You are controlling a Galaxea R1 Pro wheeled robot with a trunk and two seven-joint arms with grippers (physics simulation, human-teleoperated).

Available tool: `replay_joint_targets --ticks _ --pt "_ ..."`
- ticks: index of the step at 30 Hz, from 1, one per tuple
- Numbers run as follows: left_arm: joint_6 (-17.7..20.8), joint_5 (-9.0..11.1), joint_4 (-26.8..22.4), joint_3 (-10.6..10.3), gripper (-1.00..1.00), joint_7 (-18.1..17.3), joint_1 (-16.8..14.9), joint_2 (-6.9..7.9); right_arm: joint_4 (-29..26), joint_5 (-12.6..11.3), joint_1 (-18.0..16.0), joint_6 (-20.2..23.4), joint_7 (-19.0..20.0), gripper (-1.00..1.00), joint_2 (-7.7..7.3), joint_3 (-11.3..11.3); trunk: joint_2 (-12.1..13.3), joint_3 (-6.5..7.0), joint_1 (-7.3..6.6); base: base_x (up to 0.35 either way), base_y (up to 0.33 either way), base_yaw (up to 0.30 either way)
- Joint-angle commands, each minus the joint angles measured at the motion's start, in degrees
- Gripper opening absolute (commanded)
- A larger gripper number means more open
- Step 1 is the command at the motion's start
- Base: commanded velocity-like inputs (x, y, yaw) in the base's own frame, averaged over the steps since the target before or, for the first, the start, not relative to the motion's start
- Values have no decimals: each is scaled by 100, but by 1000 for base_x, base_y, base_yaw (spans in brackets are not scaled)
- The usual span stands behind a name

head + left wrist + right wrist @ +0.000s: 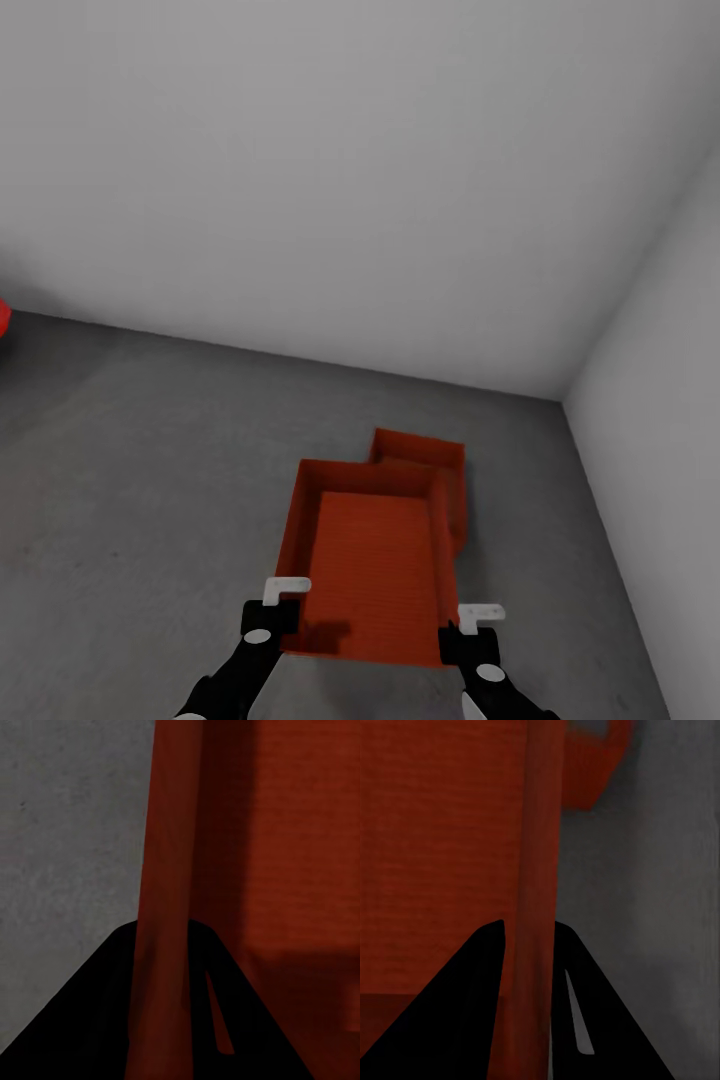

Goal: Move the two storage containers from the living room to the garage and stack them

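Here's the garage corner: plain white walls [350, 180] meet the dark grey floor [140, 470], and a sliver of something red [3, 318] peeks in at the far left edge of the head view. Front and centre, the nearer container [375, 575] is held up between both arms, its ribbed bottom facing the camera and its long side walls running away from the robot. The left gripper [275, 612] is on the near left corner, and from the left wrist view its two dark fingers [97, 1020] sit either side of the thin orange-red wall [169, 907], pinching it, with mottled concrete on one side and the bin's interior on the other. The right gripper [470, 630] does the same job on the near right corner; in the right wrist view its fingers [457, 1012] straddle that side wall [540, 870] and clamp it. Just beyond, the second container [425, 460] sits lower on the floor near the wall corner, and the held bin overlaps its near end in the head view; whether the two actually touch I cannot tell. A rounded bit of that far bin [596, 765] shows past the held wall in the right wrist view.
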Motion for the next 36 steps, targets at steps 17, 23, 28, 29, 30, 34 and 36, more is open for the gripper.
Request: replay_joint_targets --ticks 17,23,28,29,30,34,36 --pt "0 32 16 52 -100 -212 -9 -1 477 23 0 -41 -128 -100 -104 66 -2 -4 2 266 119 -48" --pt "3 32 12 53 -100 -204 -9 -1 477 23 3 -38 -128 -100 -103 66 -2 -4 2 109 1 -227" --pt "6 32 9 53 -100 -197 -9 -1 477 23 1 -36 -128 -100 -105 66 -2 -4 2 9 0 -218" --pt "6 32 9 54 -100 -196 -9 -1 477 23 2 -35 -128 -100 -103 66 -2 -4 2 2 0 -215" --pt "6 32 8 53 -100 -196 -9 -1 477 23 1 -34 -128 -100 -103 66 -2 -4 2 1 0 -215" --pt "6 32 8 51 -100 -195 -9 -1 477 23 2 -33 -128 -100 -103 66 -2 -4 2 1 0 -213" --pt "6 32 10 49 -100 -195 -9 -1 477 23 1 -34 -128 -100 -106 66 -2 -4 2 0 0 -204"
